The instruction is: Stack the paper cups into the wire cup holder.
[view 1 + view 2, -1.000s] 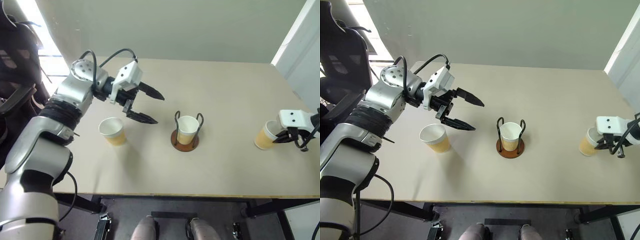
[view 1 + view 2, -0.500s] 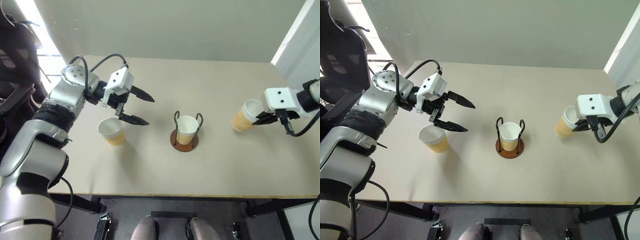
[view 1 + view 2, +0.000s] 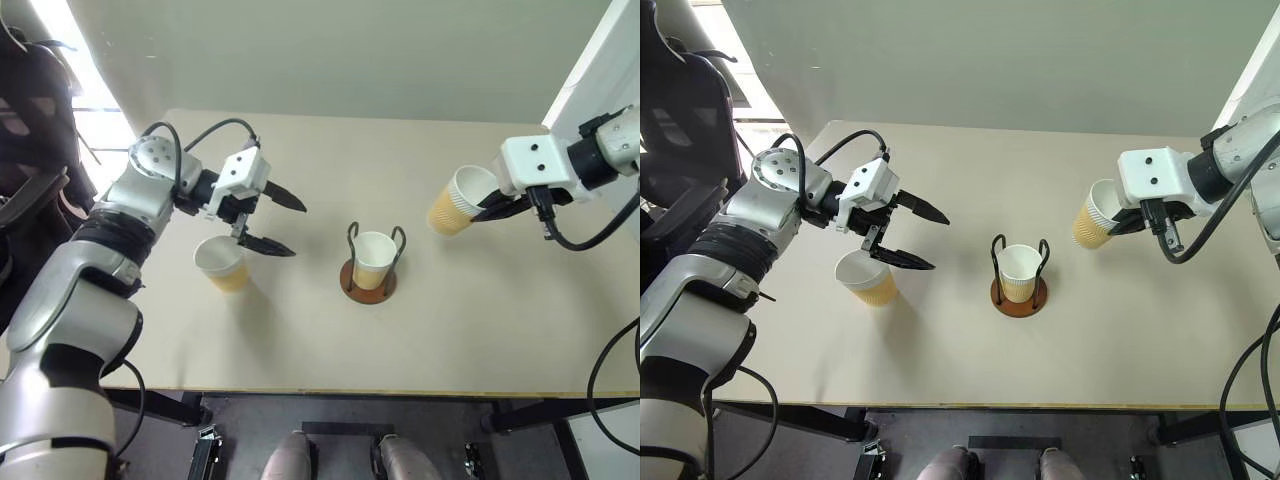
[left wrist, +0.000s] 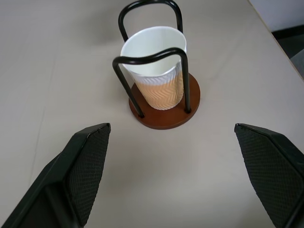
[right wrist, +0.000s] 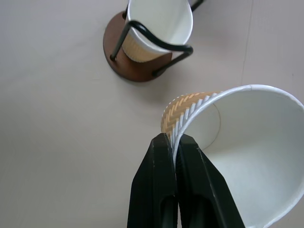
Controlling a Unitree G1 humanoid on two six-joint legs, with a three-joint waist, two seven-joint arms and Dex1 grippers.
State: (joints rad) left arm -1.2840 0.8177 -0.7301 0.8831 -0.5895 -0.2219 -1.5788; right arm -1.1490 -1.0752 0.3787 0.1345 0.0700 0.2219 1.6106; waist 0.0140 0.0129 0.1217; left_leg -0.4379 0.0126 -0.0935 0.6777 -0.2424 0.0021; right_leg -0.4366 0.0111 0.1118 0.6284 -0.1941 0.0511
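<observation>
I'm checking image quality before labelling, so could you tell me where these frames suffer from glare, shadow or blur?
Left eye view: blown-out daylight at the top left corner, and the table evenly lit with soft shadows. Left wrist view: holder sharp, and the near fingers softer. Right wrist view: held cup and holder both clear, no glare.

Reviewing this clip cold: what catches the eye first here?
The right pincer, raised over the table's right side, pinches the rim of a tilted paper cup. At the table's centre, a second cup sits in the wire cup holder. On the left, the open left pincer hovers just above a third cup standing on the table.
</observation>
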